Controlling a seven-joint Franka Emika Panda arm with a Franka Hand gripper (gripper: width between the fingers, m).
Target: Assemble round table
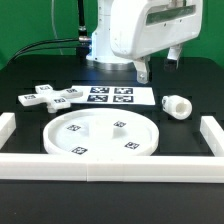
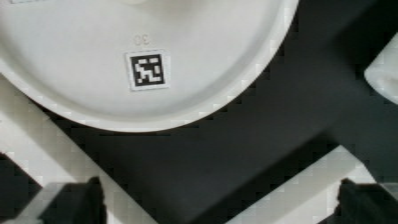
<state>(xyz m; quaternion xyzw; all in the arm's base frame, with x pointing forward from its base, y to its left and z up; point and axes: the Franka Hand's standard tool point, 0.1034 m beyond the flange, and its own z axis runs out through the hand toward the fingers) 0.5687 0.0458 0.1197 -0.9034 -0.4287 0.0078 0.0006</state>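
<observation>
The large round rimmed disc (image 1: pixel 100 135) lies flat on the black table near the front, with several small tags on it. The wrist view shows its edge and one tag (image 2: pixel 148 70). The short cylindrical leg (image 1: pixel 177 104) lies on its side toward the exterior view's right. The cross-shaped knobbed base (image 1: pixel 45 97) lies toward the exterior view's left. My gripper (image 1: pixel 158 62) hangs high above the gap between the disc and the front right rail corner, away from all the parts. In the wrist view the gripper (image 2: pixel 217 205) is open and empty, with dark fingertips (image 2: pixel 79 200) wide apart.
The marker board (image 1: pixel 110 96) lies behind the disc. Long white border rails run along the front (image 1: pixel 110 166) and both sides (image 1: pixel 212 128). In the wrist view two rail sections (image 2: pixel 302 172) meet in a V below the disc. Cables hang at the back left.
</observation>
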